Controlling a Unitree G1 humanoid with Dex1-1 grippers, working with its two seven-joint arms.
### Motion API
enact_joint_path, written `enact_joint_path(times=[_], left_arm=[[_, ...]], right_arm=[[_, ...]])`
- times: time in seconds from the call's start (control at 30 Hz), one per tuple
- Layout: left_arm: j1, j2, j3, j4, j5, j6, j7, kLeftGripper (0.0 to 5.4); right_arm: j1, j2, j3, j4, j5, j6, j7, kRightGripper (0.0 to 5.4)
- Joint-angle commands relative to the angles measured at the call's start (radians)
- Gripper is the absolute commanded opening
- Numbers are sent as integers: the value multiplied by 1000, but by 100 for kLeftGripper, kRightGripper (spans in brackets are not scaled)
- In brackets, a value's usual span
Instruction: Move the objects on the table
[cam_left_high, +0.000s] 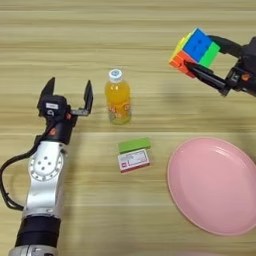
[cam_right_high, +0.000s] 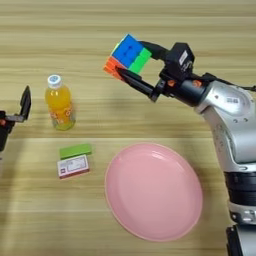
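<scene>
Your items on the wood-plank table (cam_left_high: 75, 30):

- Puzzle cube (cam_right_high: 128, 56): multicolour, with blue, green, yellow and orange faces showing; tilted, far right, pinched between the right gripper's (cam_right_high: 134, 63) two black fingers.
- Juice bottle (cam_left_high: 117, 97): small, orange, white cap; upright, centre-left.
- Green block (cam_left_high: 134, 145): small and flat, lying near of the bottle.
- Box (cam_left_high: 133, 161): white and red, touching the block's near edge.
- Plate (cam_right_high: 154, 190): large, round, pink; near right, nothing on it.

The pale wood-plank desk (cam_left_high: 150, 30) carried a white-capped orange-juice bottle (cam_left_high: 118, 98) just beside the left tool (cam_left_high: 69, 94), a green block (cam_left_high: 134, 145) touching a white-and-red box (cam_left_high: 133, 160), and a round pink plate (cam_right_high: 154, 190).
</scene>
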Motion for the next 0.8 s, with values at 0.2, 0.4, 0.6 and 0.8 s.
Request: enact_joint_path(times=[0.2, 0.4, 0.6, 0.8], left_arm=[[17, -2, -14, 23, 17, 35, 7, 540], [32, -5, -12, 15, 20, 34, 13, 540], [38, -10, -14, 15, 25, 32, 21, 540], [38, -13, -15, 16, 30, 31, 25, 540]], right_arm=[[-48, -2, 78, 199, -162, -35, -62, 334], [-69, -5, 85, 337, -220, -72, -79, 334], [-70, -12, 81, 450, -254, -116, -88, 334], [-58, 2, 82, 547, -271, -158, -87, 334]])
